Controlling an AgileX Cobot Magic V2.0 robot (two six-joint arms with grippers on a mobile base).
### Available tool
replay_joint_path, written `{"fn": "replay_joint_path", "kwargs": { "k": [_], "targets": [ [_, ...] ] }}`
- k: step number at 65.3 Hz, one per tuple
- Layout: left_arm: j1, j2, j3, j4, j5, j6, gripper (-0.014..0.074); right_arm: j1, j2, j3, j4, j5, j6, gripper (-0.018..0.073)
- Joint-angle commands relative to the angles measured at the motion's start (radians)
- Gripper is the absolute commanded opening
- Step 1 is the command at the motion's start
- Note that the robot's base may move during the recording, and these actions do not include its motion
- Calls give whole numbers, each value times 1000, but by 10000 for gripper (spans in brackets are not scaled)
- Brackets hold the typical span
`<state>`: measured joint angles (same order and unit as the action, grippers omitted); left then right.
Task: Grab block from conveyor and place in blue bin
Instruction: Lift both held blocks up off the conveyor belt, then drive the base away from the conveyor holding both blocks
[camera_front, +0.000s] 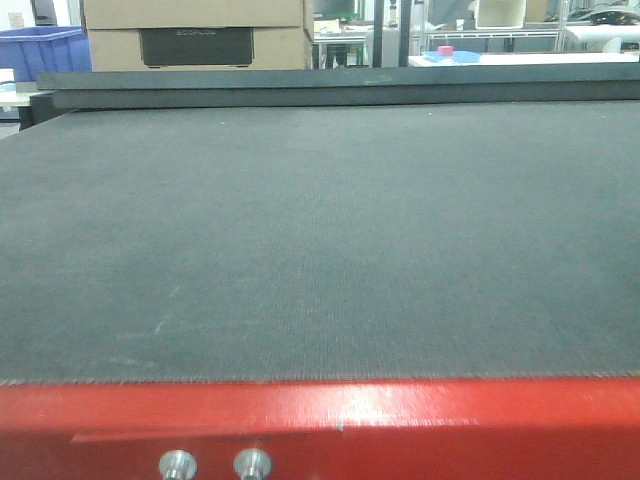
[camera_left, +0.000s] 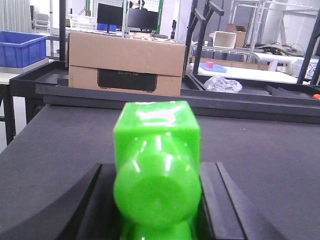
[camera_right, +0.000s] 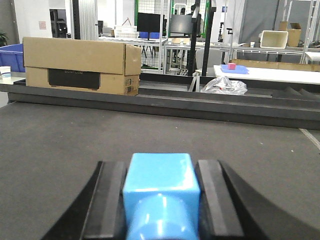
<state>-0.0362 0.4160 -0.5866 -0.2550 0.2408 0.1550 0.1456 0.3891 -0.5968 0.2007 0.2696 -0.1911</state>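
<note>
The conveyor belt (camera_front: 320, 240) is dark grey-green and bears no block in the front view; its red frame (camera_front: 400, 420) runs along the near edge. No gripper shows in that view. In the left wrist view my left gripper (camera_left: 159, 167) is shut and empty, its glossy green fingertips above the belt. In the right wrist view my right gripper (camera_right: 160, 165) is shut and empty, its fingertips light blue. A blue bin (camera_front: 40, 48) stands beyond the belt's far left; it also shows in the left wrist view (camera_left: 19, 47).
A cardboard box (camera_front: 195, 35) stands behind the black rail (camera_front: 320, 88) at the belt's far edge, also seen from the wrists (camera_left: 125, 62) (camera_right: 80, 65). A crumpled clear plastic bag (camera_right: 222, 86) lies behind the rail. A white table with a small red block (camera_right: 231, 66) stands farther back.
</note>
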Motion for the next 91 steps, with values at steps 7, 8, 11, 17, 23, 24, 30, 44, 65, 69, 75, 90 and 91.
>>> {"fn": "replay_joint_path", "kwargs": {
  "k": [7, 8, 11, 17, 23, 24, 30, 44, 65, 69, 75, 90, 91],
  "targets": [
    [2, -7, 3, 0, -19, 3, -111, 2, -3, 0, -10, -25, -3, -162],
    [2, -7, 3, 0, -19, 3, -111, 2, -3, 0, -10, -25, -3, -162],
    [2, -7, 3, 0, -19, 3, -111, 2, -3, 0, -10, -25, -3, -162],
    [2, -7, 3, 0, -19, 3, -111, 2, -3, 0, -10, -25, -3, -162],
    [2, -7, 3, 0, -19, 3, -111, 2, -3, 0, -10, -25, -3, -162],
    [2, -7, 3, 0, -19, 3, -111, 2, -3, 0, -10, -25, -3, -162],
    [2, -13, 3, 0, -19, 3, -111, 2, -5, 0, -10, -26, -3, -162],
    [2, -27, 3, 0, -19, 3, -111, 2, -5, 0, -10, -26, -3, -162],
    [2, -27, 3, 0, -19, 3, -111, 2, -5, 0, -10, -26, -3, -162],
    [2, -27, 3, 0, -19, 3, -111, 2, -5, 0, -10, -26, -3, -162],
    [2, -27, 3, 0, -19, 3, -111, 2, -5, 0, -10, -26, -3, -162],
    [2, -27, 3, 0, -19, 3, -111, 2, -5, 0, -10, -26, -3, -162],
    [2, -27, 3, 0, -19, 3, -111, 2, -5, 0, -10, -26, -3, -162]
  ]
}}
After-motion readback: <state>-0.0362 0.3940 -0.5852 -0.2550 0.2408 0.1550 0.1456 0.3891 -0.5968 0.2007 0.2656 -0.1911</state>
